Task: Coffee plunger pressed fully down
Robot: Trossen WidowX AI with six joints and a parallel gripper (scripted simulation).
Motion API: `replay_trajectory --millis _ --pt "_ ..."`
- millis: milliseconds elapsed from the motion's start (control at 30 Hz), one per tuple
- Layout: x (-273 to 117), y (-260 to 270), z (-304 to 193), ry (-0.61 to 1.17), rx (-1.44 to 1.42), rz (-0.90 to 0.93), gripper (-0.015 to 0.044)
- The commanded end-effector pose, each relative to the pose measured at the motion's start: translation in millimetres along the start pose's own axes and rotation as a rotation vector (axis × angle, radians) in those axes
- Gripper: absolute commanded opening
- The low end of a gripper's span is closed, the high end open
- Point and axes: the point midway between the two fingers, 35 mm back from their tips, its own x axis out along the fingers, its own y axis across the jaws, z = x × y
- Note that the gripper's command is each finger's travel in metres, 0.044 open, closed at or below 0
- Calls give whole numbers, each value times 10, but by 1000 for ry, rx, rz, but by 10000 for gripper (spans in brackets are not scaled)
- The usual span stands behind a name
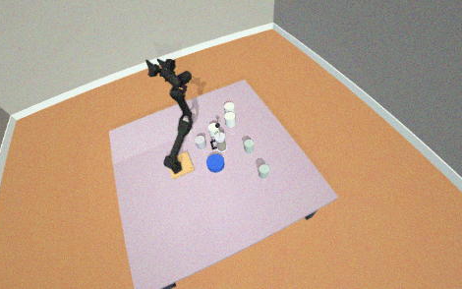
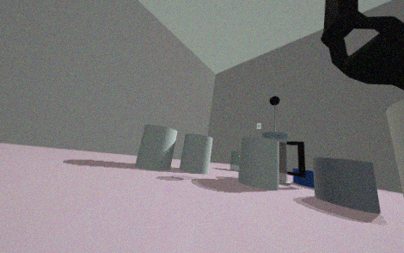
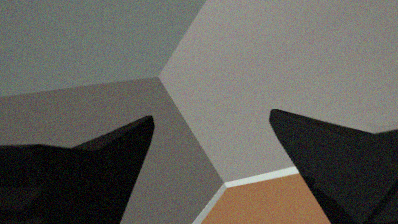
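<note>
The coffee press [image 2: 284, 159] is seen standing upright on the table among pale cups. Its plunger [image 2: 274, 101], black-knobbed, is raised high above the lid.

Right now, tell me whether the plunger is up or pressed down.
Up. In the exterior view the plunger knob stands high on its thin rod above the coffee press lid; the open gripper is far from it.
</note>
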Motion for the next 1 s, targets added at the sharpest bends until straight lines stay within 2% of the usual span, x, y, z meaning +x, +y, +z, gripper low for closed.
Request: replay_trajectory --millis 0,167,367,533,700,967 --pt "194 591 -245 -2 15 190 440" --pt "266 1365 -539 19 56 442 440" --pt "58 2200 -827 56 161 768 440" --pt "-89 2445 -883 56 206 879 440" --pt "-458 2872 -933 69 295 1098 440" --pt "-1447 3412 -893 141 500 1534 440"
